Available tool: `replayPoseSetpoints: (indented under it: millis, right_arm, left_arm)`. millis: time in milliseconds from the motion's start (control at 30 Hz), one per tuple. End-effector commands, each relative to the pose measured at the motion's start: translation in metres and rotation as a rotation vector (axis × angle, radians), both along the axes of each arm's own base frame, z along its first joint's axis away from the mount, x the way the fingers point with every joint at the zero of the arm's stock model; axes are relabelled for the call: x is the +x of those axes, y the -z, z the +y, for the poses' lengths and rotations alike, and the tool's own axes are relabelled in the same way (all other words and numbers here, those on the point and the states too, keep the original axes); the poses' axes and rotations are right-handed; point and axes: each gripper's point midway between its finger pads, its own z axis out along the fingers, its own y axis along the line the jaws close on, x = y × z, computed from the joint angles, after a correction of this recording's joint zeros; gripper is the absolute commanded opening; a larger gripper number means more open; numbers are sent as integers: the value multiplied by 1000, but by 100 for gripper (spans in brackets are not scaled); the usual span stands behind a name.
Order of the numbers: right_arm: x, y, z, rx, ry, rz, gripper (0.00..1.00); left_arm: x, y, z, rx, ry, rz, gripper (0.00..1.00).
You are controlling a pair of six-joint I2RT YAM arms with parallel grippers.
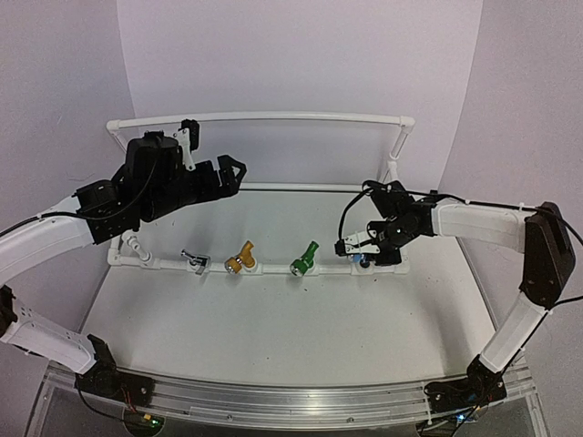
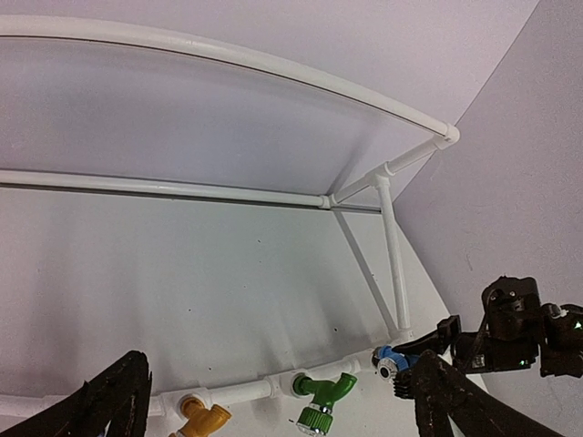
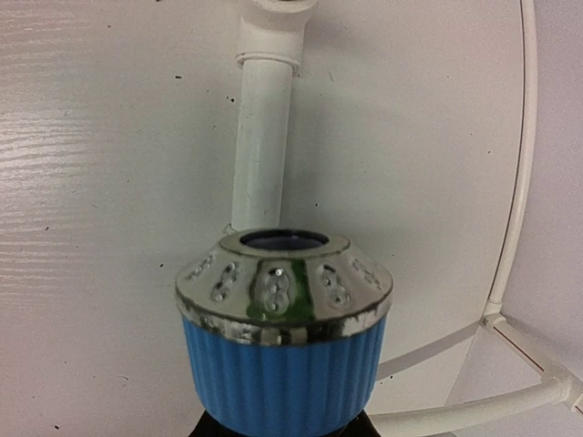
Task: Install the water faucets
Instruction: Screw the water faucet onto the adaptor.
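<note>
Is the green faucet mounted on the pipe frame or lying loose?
Mounted. The green plastic faucet with round metallic nozzle is joined to a fitting on the white PVC pipe frame, nozzle pointing outward.

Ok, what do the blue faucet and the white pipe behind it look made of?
The blue faucet: ribbed matte body, likely plastic; its nozzle ring is mirror-shiny, so metal or chrome plating, can't tell which. The white pipe: smooth, faintly glossy, probably PVC.
</note>
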Motion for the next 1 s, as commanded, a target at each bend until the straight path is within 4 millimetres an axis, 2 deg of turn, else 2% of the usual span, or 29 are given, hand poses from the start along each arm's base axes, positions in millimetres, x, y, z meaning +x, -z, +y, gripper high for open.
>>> replayPoseSetpoints:
  millis: [0,300,500,700,800,967]
  right_arm:
    - [-11,-8,-4,24,-20,15,0]
    - [-21,-4,-2,43,-39,44,0]
    - [-22,10,-10,-28,-93,44,0]
    - [-2,13,-26,-151,-201,-10,0]
    - [10,9,-26,-183,-231,-34,0]
    - [16,8,-26,-249,-321,-48,0]
  left_arm:
    - [-1,-16,8,-42,-22,-27,99]
    - [0,-17,5,-38,-15,-30,99]
    - [0,-18,5,-35,-14,-31,99]
    - [1,-17,3,-33,-10,-28,99]
    - [1,-17,2,-31,-5,-26,99]
    - [3,-15,0,-25,-4,-25,99]
